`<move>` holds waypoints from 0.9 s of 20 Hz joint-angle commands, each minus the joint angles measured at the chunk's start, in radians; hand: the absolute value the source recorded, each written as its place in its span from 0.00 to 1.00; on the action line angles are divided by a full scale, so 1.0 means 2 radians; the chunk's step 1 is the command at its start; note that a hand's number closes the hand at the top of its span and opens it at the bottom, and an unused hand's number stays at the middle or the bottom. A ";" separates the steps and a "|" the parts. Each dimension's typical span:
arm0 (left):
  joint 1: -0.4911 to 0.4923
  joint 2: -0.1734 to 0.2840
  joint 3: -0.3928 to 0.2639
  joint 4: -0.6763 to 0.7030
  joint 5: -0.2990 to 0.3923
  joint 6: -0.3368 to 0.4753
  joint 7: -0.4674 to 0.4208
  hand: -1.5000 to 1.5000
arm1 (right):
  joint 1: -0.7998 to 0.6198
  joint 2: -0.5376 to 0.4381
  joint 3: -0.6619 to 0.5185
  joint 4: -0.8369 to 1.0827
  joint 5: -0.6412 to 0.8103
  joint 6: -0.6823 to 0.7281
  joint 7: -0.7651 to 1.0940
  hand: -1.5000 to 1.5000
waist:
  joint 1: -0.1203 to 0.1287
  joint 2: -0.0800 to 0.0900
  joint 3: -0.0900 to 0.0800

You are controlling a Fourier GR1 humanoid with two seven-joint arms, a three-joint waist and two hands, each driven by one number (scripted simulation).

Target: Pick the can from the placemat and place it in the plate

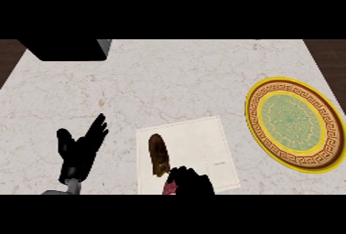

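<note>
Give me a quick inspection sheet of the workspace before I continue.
Surface: pale marble counter, dark floor at the far corners.
Job's things: red can at the white placemat's near edge; plate with gold rim at right, holding nothing.
Clutter: brown elongated object lying on the placemat.
Hands: left hand open, resting left of the placemat; right hand at the placemat's near edge by the can, fingers unclear.
Cables: nothing seen.
Surroundings: dark box at the far left corner.

I can read no text, brand or number here. At three o'clock, my plate [294,125] bears only a key-pattern border; the placemat [196,146] carries an illegible mark.
</note>
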 commanded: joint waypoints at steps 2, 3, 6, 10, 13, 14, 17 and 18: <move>0.006 -0.002 0.001 -0.010 -0.001 0.004 0.005 0.50 | 0.035 -0.048 0.060 -0.102 0.099 -0.092 -0.015 1.00 | -0.005 -0.003 0.001; -0.007 -0.019 -0.005 -0.003 -0.002 0.013 0.012 0.50 | 0.041 -0.031 0.070 -0.091 0.135 -0.103 0.004 1.00 | -0.006 -0.001 0.000; -0.012 -0.015 0.004 0.001 0.000 0.011 0.011 0.50 | 0.059 -0.043 0.050 -0.132 0.163 -0.137 0.008 1.00 | -0.007 0.000 0.000; 0.011 -0.004 0.003 -0.006 -0.006 0.001 -0.007 0.50 | 0.090 -0.050 0.011 -0.168 0.167 -0.192 0.017 1.00 | -0.008 -0.001 0.001; 0.010 -0.016 -0.002 0.003 -0.010 0.008 -0.008 0.50 | 0.102 -0.053 -0.022 -0.171 0.158 -0.224 0.015 1.00 | -0.007 0.002 0.001; 0.006 -0.010 0.001 -0.003 -0.005 0.001 -0.001 0.50 | 0.097 -0.055 -0.036 -0.192 0.139 -0.218 0.011 1.00 | -0.006 0.002 0.001; -0.002 0.001 0.018 0.008 0.007 -0.012 -0.006 0.50 | 0.110 -0.077 -0.056 -0.193 0.123 -0.290 0.001 1.00 | -0.006 0.003 0.001; 0.011 -0.006 0.000 -0.011 -0.007 0.000 -0.001 0.50 | 0.106 -0.079 -0.064 -0.191 0.103 -0.303 -0.002 1.00 | 0.001 0.003 0.002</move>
